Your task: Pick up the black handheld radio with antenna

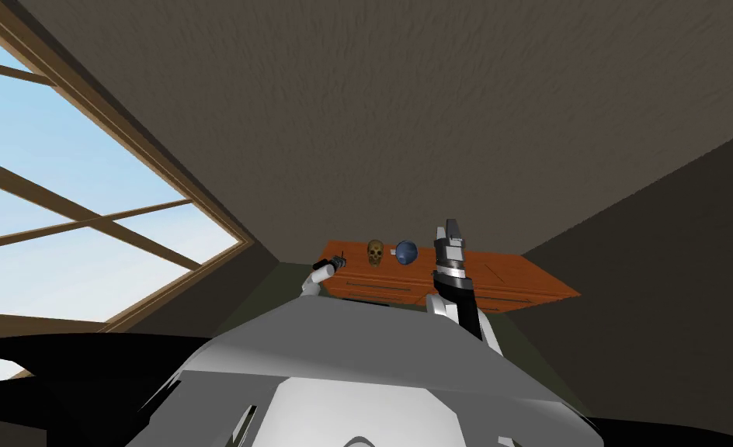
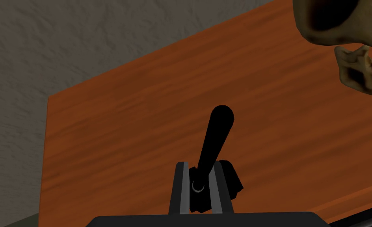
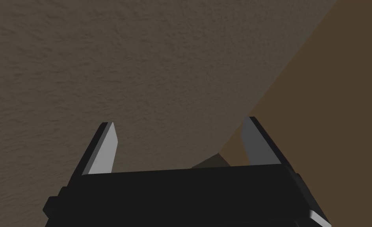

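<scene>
So the left gripper (image 2: pixel 199 163) is clamped onto the black handheld radio (image 2: pixel 216 138). Its two light grey fingers (image 2: pixel 181 189) sit close together and squeeze the sides of the radio's body, and the stubby black antenna pokes up and out between them, leaning a bit toward the skull. A chunk of the black body sticks out past one finger. The radio is over the orange-brown wooden top (image 2: pixel 142 118), near the end that meets the grey textured wall, but honestly can't tell whether it's resting on the wood or already clear of it. The yellowish-brown skull (image 2: pixel 350 39) is close by on the same top, off to the gripper's side. From the head view the left gripper (image 1: pixel 340 264) is at the left end of a low wooden cabinet (image 1: pixel 512 283) with drawer fronts. The skull (image 1: pixel 375 251) is next along the top, then a blue globe-looking ball (image 1: pixel 406 251) just beside it. The right gripper (image 1: pixel 452 225) is held up in front of the cabinet, just right of the ball, pointing upward. In its own wrist view the right gripper (image 3: pixel 179 120) has its blades spread wide with nothing between them. A big wood-framed window (image 1: pixel 85 225) fills the wall to the robot's left.
</scene>
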Motion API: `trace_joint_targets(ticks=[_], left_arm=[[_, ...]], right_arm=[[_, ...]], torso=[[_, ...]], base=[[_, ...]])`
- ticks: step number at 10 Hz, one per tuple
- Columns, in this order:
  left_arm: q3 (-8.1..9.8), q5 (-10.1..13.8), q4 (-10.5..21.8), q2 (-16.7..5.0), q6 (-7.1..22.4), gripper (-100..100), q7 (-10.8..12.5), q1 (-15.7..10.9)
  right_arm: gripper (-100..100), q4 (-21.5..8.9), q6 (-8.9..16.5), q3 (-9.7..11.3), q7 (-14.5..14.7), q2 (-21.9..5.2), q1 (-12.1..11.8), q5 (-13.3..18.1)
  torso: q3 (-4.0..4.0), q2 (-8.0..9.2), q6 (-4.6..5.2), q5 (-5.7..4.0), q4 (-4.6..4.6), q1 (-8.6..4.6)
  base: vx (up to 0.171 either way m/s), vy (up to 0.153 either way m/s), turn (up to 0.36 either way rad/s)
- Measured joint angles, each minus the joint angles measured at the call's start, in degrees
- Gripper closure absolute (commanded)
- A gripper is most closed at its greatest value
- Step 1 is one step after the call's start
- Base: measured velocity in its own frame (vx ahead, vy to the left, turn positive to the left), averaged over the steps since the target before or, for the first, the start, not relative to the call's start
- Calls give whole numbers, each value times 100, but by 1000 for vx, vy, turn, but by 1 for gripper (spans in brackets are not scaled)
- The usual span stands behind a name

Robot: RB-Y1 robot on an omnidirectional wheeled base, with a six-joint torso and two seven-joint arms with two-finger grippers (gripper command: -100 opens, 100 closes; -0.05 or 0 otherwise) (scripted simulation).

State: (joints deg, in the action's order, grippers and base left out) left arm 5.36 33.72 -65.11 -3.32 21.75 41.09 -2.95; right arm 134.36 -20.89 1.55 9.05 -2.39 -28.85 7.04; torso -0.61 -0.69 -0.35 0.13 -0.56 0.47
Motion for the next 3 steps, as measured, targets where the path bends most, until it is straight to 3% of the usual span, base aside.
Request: trace_joint_targets(ticks=[1, 2, 3], left_arm=[[-127, -39, -128, 66, 71, 100, -17, 93], [-186, -78, -284, 113, 118, 100, -26, 181], [-191, -83, -307, 118, 125, 0, -28, 186]], right_arm=[[0, 0, 0, 0, 0, 0, 0, 0], [0, 0, 0, 0, 0, 0, 1, 0], [0, 0, 0, 1, 0, 0, 2, 0]], torso=[[-3, -3, -1, 1, -3, -1], [1, 1, 6, 3, 2, 2], [6, 12, 6, 5, 2, 9]], base=[[59, -22, 144], [21, -9, 8], [5, -3, -2]])
